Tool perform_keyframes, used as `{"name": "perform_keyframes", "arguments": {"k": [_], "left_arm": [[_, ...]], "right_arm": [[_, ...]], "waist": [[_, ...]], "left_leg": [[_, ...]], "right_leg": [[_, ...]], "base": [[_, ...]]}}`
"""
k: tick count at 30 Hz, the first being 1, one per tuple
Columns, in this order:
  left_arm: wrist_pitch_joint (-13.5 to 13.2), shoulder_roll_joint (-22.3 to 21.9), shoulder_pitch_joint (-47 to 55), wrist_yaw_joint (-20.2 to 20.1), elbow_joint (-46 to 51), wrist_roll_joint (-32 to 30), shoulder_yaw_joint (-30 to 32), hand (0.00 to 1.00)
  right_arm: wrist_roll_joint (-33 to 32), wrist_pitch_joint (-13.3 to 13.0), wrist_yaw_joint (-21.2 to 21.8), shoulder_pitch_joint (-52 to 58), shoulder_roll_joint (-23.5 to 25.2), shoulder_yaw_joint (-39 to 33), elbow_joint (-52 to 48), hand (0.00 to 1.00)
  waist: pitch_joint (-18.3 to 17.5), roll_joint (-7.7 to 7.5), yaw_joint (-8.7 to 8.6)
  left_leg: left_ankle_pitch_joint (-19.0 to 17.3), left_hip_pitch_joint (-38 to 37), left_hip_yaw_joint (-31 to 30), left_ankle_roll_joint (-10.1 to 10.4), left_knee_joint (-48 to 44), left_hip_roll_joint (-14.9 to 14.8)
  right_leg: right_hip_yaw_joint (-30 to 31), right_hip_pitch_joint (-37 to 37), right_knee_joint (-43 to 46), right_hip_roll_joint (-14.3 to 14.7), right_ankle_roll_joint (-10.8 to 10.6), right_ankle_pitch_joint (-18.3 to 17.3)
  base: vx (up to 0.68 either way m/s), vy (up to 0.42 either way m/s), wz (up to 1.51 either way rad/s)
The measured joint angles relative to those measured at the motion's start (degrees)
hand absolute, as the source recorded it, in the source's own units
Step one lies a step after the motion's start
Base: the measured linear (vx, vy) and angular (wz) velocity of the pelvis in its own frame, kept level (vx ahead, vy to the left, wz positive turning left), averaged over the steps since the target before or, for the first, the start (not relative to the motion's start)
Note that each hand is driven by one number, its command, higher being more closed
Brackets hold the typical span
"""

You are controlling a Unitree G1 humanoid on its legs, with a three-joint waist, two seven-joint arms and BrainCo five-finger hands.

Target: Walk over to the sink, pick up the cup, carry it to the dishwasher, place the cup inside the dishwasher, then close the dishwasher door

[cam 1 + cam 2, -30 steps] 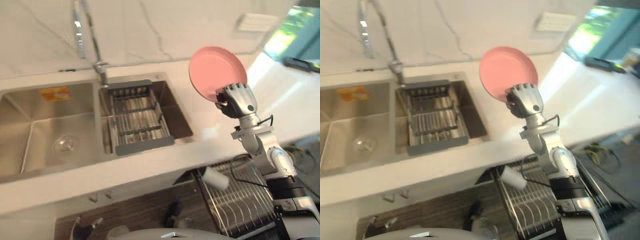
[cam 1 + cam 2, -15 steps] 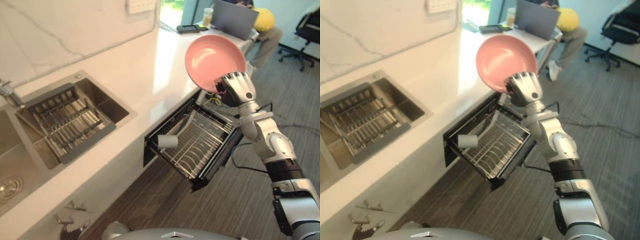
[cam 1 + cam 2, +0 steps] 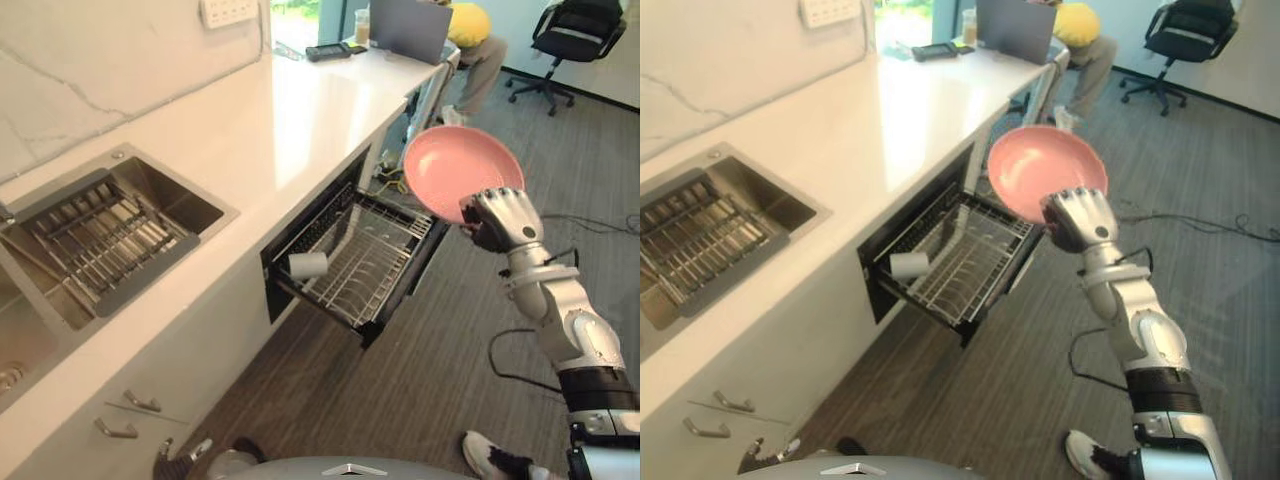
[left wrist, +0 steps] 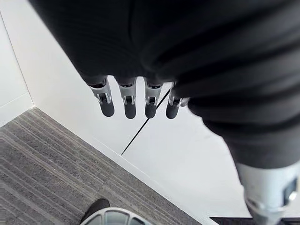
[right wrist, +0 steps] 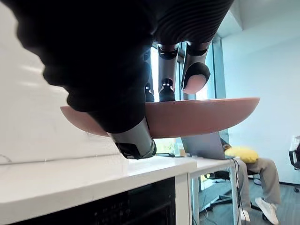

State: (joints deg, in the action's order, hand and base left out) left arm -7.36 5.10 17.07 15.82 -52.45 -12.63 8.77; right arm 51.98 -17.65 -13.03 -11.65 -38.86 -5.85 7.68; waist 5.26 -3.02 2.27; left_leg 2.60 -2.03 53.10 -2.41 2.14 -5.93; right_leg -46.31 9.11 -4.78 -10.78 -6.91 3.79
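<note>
Over by the dishwasher rack (image 3: pixel 370 262) now, swung round from the sink (image 3: pixel 110 235) — clenching a pink plate's (image 3: pixel 462 170) rim in the right hand (image 3: pixel 500 220), raised beside the rack's outer corner. Leaves the left hand (image 4: pixel 136 101) slack, empty. Finds the white cup (image 3: pixel 308 265) already lying on its side inside the rack — likely just needs closing up.

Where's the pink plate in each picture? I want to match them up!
Left eye view: pink plate right of centre, held up by the right hand, right of the open dishwasher rack.
Right eye view: pink plate near centre, above the same hand.
Right wrist view: pink plate edge-on across the middle, gripped by that hand.
Left wrist view: left hand over grey floor.
Shared landmark: the white counter.
</note>
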Motion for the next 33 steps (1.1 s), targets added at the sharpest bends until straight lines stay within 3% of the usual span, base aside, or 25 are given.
{"name": "perform_keyframes", "arguments": {"k": [4, 7, 14, 19, 23, 28, 32, 33], "left_arm": [[-0.02, 0.22, -0.18, -0.26, -0.08, 0.21, -0.13, 0.0], [-0.18, 0.67, -1.66, -1.24, -0.25, 3.75, -0.16, 0.0], [-1.77, 2.25, -7.71, -2.61, -0.37, 13.54, -0.09, 0.0], [-1.79, 2.99, -10.27, -3.75, 0.88, 19.34, 0.06, 0.0], [-2.0, 2.84, -11.45, -4.3, 2.93, 21.72, -0.45, 0.0], [-1.8, 2.81, -11.73, -5.04, 3.6, 22.67, -2.96, 0.0], [-1.31, 2.64, -14.45, -5.49, 3.54, 23.86, -6.13, 0.0], [-1.32, 2.41, -14.85, -5.83, 3.54, 24.74, -7.88, 0.0]], "right_arm": [[0.03, 0.67, -0.03, 0.93, 1.49, 0.09, 1.26, 1.0], [-0.13, 3.08, -0.21, 0.53, 1.76, 0.11, 3.49, 1.0], [-3.32, 8.85, -0.84, -8.93, 2.16, 1.29, 9.96, 1.0], [-7.47, 10.3, -1.1, -18.13, 2.02, 1.97, 12.36, 1.0], [-11.54, 12.16, -0.68, -25.09, -1.46, 5.86, 16.73, 1.0], [-15.77, 14.26, 0.43, -30.84, -2.94, 7.8, 21.65, 1.0], [-17.03, 15.8, 2.55, -37.85, -5.93, 11.51, 26.0, 1.0], [-18.14, 16.49, 3.23, -40.47, -6.78, 12.76, 27.6, 1.0]], "waist": [[0.4, -0.02, -0.21], [2.11, -0.15, 0.33], [9.66, 0.32, 0.92], [14.31, 1.36, 1.07], [18.1, 4.74, 1.38], [19.22, 6.95, 2.73], [20.63, 9.75, 4.03], [21.27, 11.16, 4.46]], "left_leg": [[0.95, 2.52, 0.29, -0.56, 0.95, 0.17], [1.38, 5.32, -0.1, -1.32, 0.41, -0.19], [2.32, 13.95, -3.07, -3.62, -2.91, -1.63], [2.61, 17.31, -5.04, -4.09, -4.14, -2.0], [2.88, 19.55, -8.14, -4.42, -4.88, -1.93], [5.05, 22.97, -11.7, -4.43, -2.42, -0.71], [6.4, 25.7, -14.09, -4.67, -1.64, -0.19], [6.91, 25.89, -14.56, -4.8, -1.16, 0.16]], "right_leg": [[0.35, -3.11, -0.14, 0.17, 0.83, 0.41], [0.28, -5.64, -0.15, 0.39, 1.76, 1.28], [-1.52, -12.01, -0.09, 1.1, 2.66, 3.2], [-1.86, -14.67, 0.07, 1.17, 3.17, 3.79], [-2.95, -15.76, 0.17, 1.09, 3.27, 4.21], [-3.65, -19.35, 0.18, 0.99, 3.46, 4.73], [-4.65, -21.68, 0.19, 0.84, 3.77, 5.25], [-4.72, -22.01, 0.2, 0.65, 3.79, 5.42]], "base": [[-0.09, 0.078, -0.07], [-0.07, 0.077, 0.05], [-0.08, 0.105, 0.14], [-0.08, 0.167, 0.08], [-0.09, 0.188, 0.11], [-0.09, 0.196, 0.1], [-0.09, 0.212, 0.14], [-0.1, 0.252, 0.01]]}}
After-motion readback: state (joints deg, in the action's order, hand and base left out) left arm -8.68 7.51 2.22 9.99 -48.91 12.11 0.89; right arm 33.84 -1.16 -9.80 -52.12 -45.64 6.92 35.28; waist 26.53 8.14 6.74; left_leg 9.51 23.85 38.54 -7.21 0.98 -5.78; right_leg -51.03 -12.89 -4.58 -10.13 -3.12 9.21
